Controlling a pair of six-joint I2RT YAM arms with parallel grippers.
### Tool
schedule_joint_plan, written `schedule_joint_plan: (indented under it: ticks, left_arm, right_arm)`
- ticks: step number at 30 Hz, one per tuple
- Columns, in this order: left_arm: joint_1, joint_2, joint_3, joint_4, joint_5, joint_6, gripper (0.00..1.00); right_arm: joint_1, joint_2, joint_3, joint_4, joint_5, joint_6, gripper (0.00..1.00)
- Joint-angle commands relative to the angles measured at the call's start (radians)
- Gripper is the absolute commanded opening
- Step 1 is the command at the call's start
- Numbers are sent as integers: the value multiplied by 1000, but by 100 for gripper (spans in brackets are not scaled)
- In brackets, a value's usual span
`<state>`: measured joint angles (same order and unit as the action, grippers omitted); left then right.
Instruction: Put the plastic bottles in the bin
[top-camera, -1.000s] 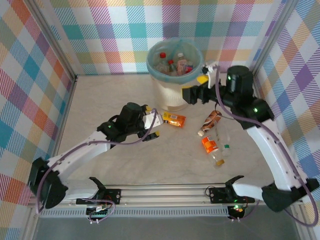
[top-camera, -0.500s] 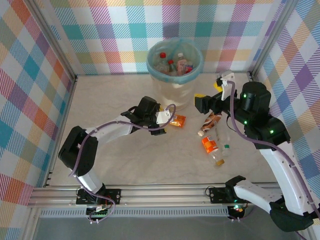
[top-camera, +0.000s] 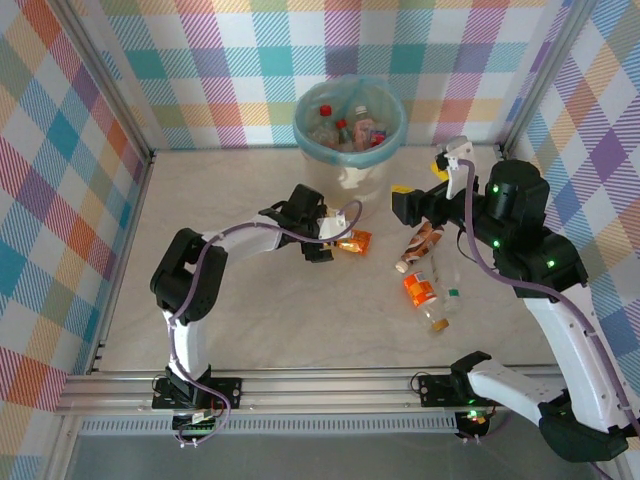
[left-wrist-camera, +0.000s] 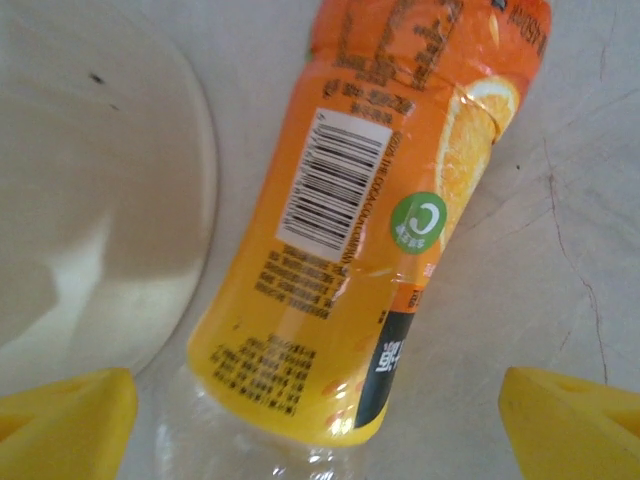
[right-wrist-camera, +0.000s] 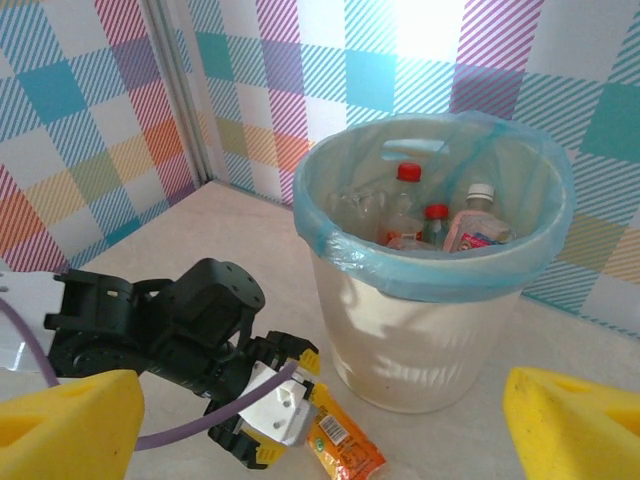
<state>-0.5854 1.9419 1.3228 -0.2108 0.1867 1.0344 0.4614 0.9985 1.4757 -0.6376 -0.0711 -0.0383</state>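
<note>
An orange-labelled plastic bottle (top-camera: 354, 241) lies on the table in front of the bin (top-camera: 304, 137). My left gripper (top-camera: 328, 236) is down over it, open. In the left wrist view its yellow fingertips (left-wrist-camera: 62, 420) stand wide on either side of the bottle (left-wrist-camera: 370, 220), clear of it, beside the bin's cream wall (left-wrist-camera: 100, 200). My right gripper (top-camera: 399, 205) hangs open and empty to the right of the bin. In its wrist view the bin (right-wrist-camera: 430, 330) holds several bottles (right-wrist-camera: 410, 190). Three more bottles (top-camera: 422, 290) lie under the right arm.
The bin stands at the back wall of a checked enclosure. A metal rail (top-camera: 320, 385) runs along the near edge. The left arm (top-camera: 190, 290) is folded across the middle-left of the table. A purple cable (right-wrist-camera: 190, 425) loops from the left gripper.
My left arm has reached right and forward, bringing its gripper down over the orange-labelled bottle. My right gripper has pulled back from the bin's rim to the right.
</note>
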Motion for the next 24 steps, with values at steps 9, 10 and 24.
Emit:
schedule_joint_plan:
  ticks: [9, 10, 24]
  left_arm:
    - [9, 79, 44, -114, 31, 23, 89]
    - [10, 80, 44, -117, 33, 19, 88]
    - [33, 47, 62, -188, 75, -30, 66]
  right_arm:
    - [-1, -8, 34, -33, -9, 24, 92]
    - [-1, -8, 34, -33, -9, 26, 91]
    - [-1, -3, 55, -46, -17, 37, 90]
